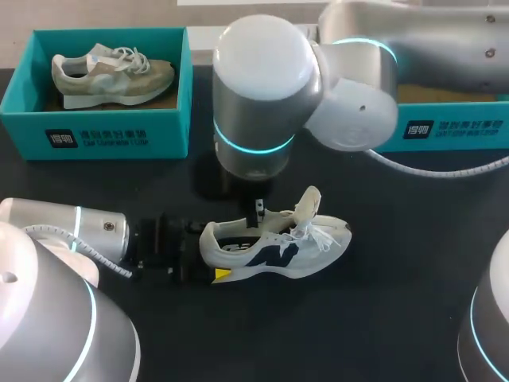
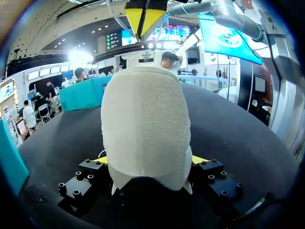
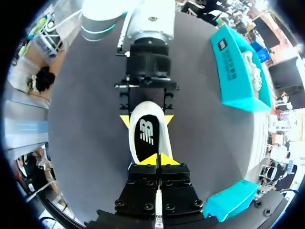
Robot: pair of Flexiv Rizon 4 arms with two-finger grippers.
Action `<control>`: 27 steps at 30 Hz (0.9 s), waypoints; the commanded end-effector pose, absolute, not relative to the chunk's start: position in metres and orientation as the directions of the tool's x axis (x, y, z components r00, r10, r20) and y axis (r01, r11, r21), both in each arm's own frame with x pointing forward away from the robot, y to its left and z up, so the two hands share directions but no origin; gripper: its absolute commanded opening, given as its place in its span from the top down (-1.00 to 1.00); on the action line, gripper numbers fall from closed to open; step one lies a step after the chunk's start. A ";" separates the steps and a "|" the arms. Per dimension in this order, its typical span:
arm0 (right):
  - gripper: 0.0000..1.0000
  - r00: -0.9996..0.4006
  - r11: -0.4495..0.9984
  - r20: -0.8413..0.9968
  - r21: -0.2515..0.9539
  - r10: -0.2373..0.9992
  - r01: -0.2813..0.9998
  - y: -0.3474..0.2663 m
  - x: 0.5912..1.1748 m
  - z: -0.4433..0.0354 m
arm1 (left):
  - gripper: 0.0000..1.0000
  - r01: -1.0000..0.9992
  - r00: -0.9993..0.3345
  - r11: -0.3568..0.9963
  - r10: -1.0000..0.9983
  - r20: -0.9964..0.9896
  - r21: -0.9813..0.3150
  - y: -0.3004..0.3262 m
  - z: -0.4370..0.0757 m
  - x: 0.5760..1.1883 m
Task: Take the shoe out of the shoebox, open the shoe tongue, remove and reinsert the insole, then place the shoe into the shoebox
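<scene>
A white shoe [image 1: 274,247] with a dark logo lies on its sole in the middle of the black table, toe to the right and tongue [image 1: 308,203] lifted. My left gripper [image 1: 208,259] comes in from the left and clasps the heel [image 2: 145,129], one yellow tip pressed against each side. From straight above, my right gripper [image 3: 158,160] points down into the shoe's opening. Its yellow tips are shut together over the dark insole [image 3: 147,131], and I cannot see anything pinched between them. In the left wrist view the right gripper [image 2: 145,24] hangs beyond the heel collar.
A teal shoebox [image 1: 95,131] at the back left holds a beige shoe [image 1: 111,73]. A second teal box [image 1: 453,127] stands at the back right, partly behind my right arm [image 1: 262,87]. Bare black tabletop lies in front of and to the right of the shoe.
</scene>
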State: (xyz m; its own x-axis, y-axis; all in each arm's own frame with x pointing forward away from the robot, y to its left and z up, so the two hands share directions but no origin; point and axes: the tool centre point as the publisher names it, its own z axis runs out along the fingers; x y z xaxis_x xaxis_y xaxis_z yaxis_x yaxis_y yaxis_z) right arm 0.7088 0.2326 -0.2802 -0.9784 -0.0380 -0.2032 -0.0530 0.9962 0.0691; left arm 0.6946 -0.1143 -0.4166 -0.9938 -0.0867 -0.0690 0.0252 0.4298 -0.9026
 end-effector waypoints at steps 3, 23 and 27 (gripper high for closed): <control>1.00 -0.989 0.993 -0.146 0.115 -0.010 -0.027 0.228 0.719 -0.309 | 1.00 0.026 -0.994 0.432 -0.087 -0.070 -0.902 -0.113 -0.417 0.693; 1.00 -0.987 0.999 -0.160 0.043 -0.019 -0.026 0.229 0.716 -0.331 | 1.00 0.026 -0.994 0.432 -0.087 -0.070 -0.902 -0.113 -0.417 0.693; 1.00 -0.988 0.998 -0.154 0.050 -0.019 -0.027 0.230 0.714 -0.347 | 1.00 0.026 -0.994 0.432 -0.087 -0.070 -0.902 -0.113 -0.417 0.693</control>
